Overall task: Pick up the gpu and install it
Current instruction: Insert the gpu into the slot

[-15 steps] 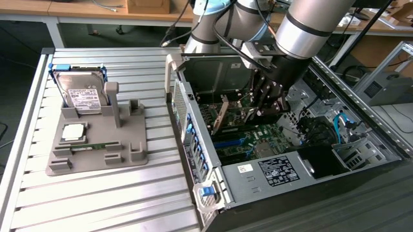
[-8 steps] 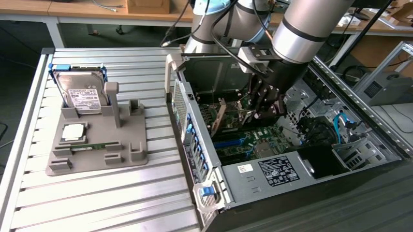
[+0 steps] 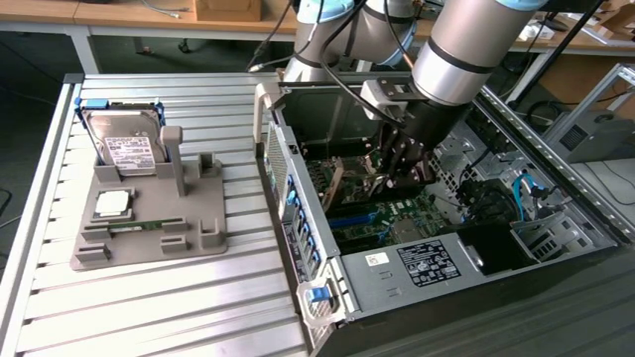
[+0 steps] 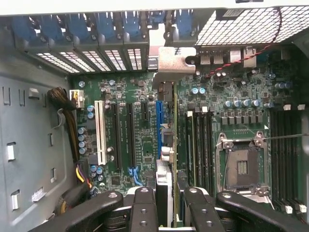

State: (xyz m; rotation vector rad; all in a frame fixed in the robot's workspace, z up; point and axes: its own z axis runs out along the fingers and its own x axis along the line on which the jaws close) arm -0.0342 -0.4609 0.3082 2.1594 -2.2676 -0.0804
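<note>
Silver-grey tubular arm [image 3: 476, 30] with black band [image 3: 465, 58], light blue joint caps [image 3: 312, 9], black cables [image 3: 335, 71], black screw-studded fingers [image 4: 144, 217].

I record: green motherboard [image 4: 241, 96], blue slot [image 4: 159, 125] (also a white slot [image 4: 101, 133]), silver gpu [image 4: 170, 63] bracket, ribbed grey bench [image 3: 149, 312].
</note>
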